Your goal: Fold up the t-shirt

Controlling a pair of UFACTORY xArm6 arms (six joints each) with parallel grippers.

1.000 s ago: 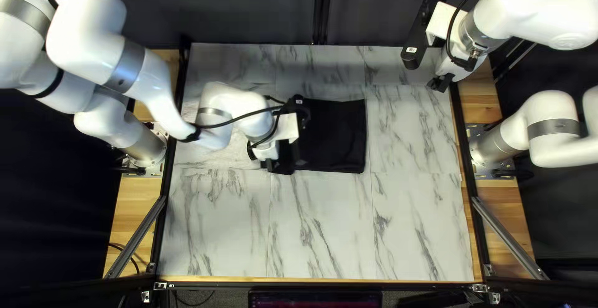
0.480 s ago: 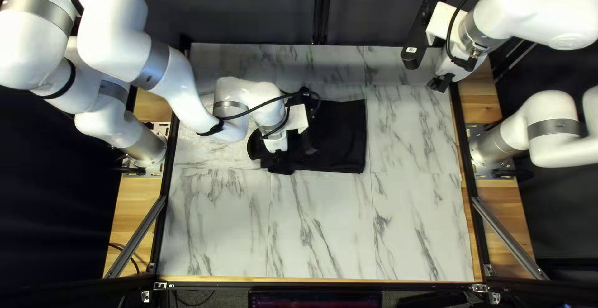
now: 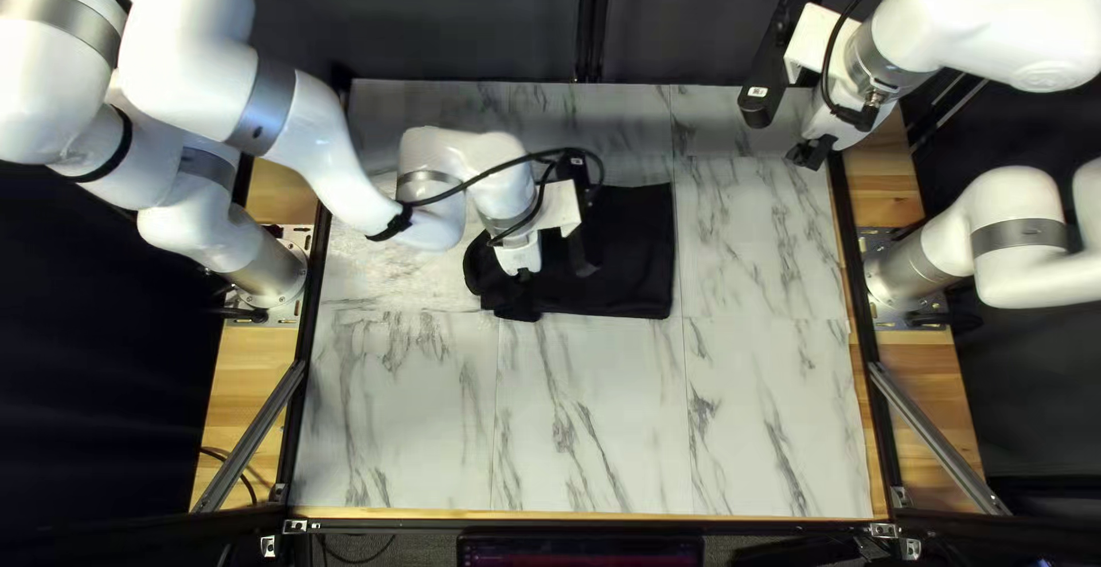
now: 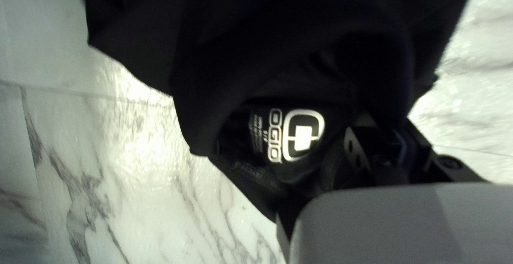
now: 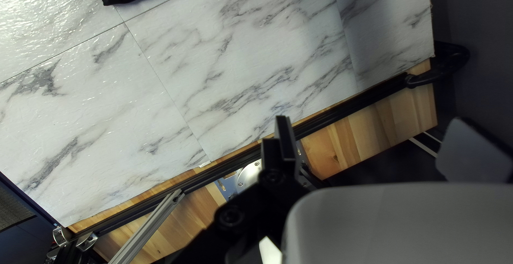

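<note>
Marble-patterned table (image 3: 593, 412), dark curtain (image 3: 464, 8) behind; left claw (image 3: 555, 270) pinches t-shirt (image 3: 632, 240), right claw (image 3: 808, 156) closed.

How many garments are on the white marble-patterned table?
1: a black fabric t-shirt near the table's centre, its left end under the left arm. Another could hide beneath it.
</note>
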